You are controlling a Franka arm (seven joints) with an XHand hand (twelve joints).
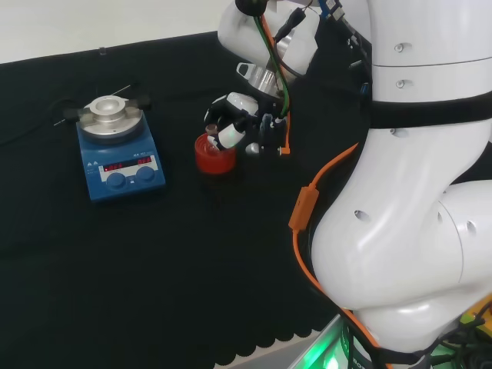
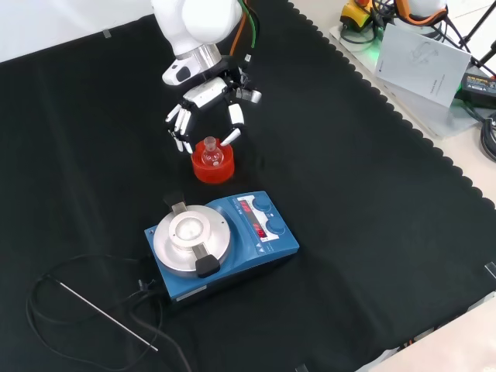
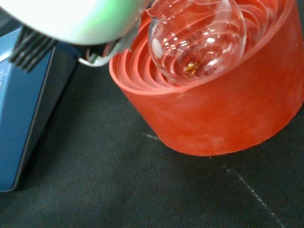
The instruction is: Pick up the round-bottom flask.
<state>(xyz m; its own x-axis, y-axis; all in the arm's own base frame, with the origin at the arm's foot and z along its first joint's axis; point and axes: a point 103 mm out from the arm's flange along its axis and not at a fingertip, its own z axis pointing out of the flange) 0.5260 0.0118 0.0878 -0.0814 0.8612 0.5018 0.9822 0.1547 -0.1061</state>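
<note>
hovering just above the round-bottom flask (image 2: 212,152), our hand (image 2: 208,99) has its fingers (image 2: 180,124) spread apart, holding nothing. the flask sits upright in a red ribbed stand (image 2: 212,165), neck pointing up between fingers and thumb (image 2: 235,120), directly below our palm.

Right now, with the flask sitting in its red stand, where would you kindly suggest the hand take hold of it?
Probably by the neck, from above. The round-bottom flask sits upright with its bulb sunk in the red ribbed stand, so the stand's wall shields the smooth bulb and the short neck is the part standing free. The hand hangs over it, its fingers spread to either side.
</note>
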